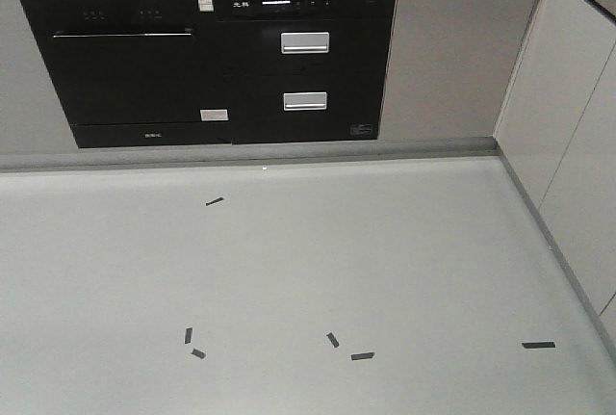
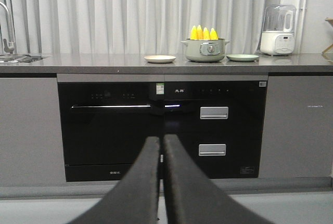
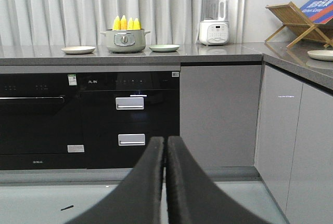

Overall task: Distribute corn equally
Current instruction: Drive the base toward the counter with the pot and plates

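Several yellow corn cobs (image 2: 203, 33) stand upright in a grey-green pot (image 2: 205, 50) on the dark countertop; the corn (image 3: 126, 23) and pot (image 3: 125, 41) also show in the right wrist view. A cream plate (image 2: 159, 58) lies left of the pot and a pale green plate (image 2: 242, 57) lies right of it. My left gripper (image 2: 162, 140) is shut and empty, far below and in front of the counter. My right gripper (image 3: 165, 141) is likewise shut on nothing, low in front of the cabinets.
Black built-in appliances (image 1: 212, 64) with two silver handles fill the cabinet front. A white blender (image 3: 214, 18) stands right of the plates, a wooden rack (image 3: 299, 22) and another plate (image 3: 321, 54) on the side counter, a sink tap (image 2: 6, 26) far left. Tape marks (image 1: 332, 340) dot the floor.
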`<state>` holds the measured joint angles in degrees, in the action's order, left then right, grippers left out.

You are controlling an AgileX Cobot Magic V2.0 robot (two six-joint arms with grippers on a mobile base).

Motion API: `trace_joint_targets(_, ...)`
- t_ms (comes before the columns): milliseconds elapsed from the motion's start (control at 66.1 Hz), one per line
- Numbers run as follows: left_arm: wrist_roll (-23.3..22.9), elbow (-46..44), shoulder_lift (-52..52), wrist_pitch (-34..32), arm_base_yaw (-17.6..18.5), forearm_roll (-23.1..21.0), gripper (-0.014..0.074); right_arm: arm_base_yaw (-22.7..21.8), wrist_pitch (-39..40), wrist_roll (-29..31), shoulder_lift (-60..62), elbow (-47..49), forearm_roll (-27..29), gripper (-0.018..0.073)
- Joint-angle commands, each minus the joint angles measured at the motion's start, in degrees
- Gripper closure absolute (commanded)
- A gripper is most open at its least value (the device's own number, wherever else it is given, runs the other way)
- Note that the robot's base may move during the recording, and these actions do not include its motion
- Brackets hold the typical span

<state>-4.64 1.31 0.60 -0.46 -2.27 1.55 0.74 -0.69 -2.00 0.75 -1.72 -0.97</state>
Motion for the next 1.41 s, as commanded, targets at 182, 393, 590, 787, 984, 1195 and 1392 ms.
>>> trace_joint_targets(182, -0.51, 0.76, 0.91, -4.36, 0.24, -0.54, 0.0603, 0.07, 4.56, 0.35, 0.03, -0.55, 0.03, 0.0561)
trace_joint_targets(393, -0.51, 0.76, 0.91, -4.36, 0.24, -0.54, 0.0603, 0.07, 4.56, 0.35, 0.03, -0.55, 0.03, 0.0561)
trace_joint_targets(590, -0.51, 0.76, 0.91, -4.36, 0.24, -0.54, 0.0603, 0.07, 4.56, 0.35, 0.03, -0.55, 0.03, 0.0561)
trace_joint_targets(787, -0.51, 0.76, 0.91, -4.36, 0.24, -0.54, 0.0603, 0.07, 4.56, 0.35, 0.03, -0.55, 0.03, 0.0561)
trace_joint_targets(984, -0.51, 0.76, 0.91, -4.36, 0.24, -0.54, 0.0603, 0.07, 4.56, 0.35, 0.03, -0.55, 0.03, 0.0561)
trace_joint_targets(1195, -0.51, 0.76, 0.91, -4.36, 0.24, -0.54, 0.0603, 0.07, 4.56, 0.35, 0.03, -0.55, 0.03, 0.0561)
trace_joint_targets(1392, -0.51, 0.76, 0.91, -4.36, 0.24, -0.54, 0.0603, 0.07, 4.56, 0.35, 0.03, -0.55, 0.03, 0.0561)
